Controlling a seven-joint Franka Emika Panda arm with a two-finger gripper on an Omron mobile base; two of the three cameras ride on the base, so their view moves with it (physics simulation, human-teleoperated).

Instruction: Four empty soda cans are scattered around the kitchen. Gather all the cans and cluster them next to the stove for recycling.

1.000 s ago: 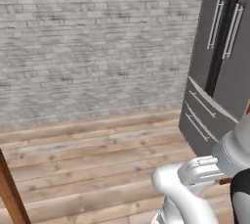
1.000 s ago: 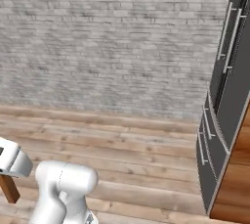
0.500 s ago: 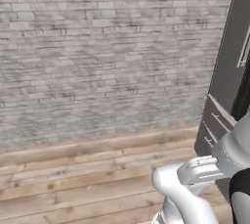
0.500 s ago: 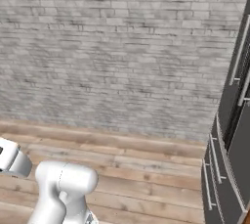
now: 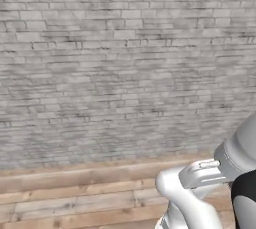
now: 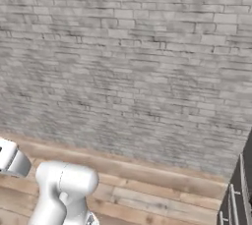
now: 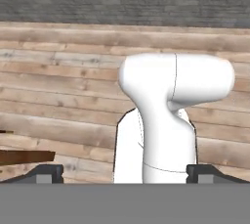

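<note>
The soda cans and the stove are out of view. In the hand view my gripper is open, its two dark fingertips standing wide apart at the bottom edge with nothing held between them. The hand looks down and across the wood floor towards the foot of a brick wall. My arm sits folded low at the lower right of the left base view.
A grey-white brick wall spans both base views, with wood floor at its foot. A dark drawer front with bar handles shows at the lower right edge. A brown wooden edge pokes in at the hand view's left.
The whole picture has slid right as the base turns left: the dark refrigerator has left the left base view and nearly left the right one. The gripper stays open.
</note>
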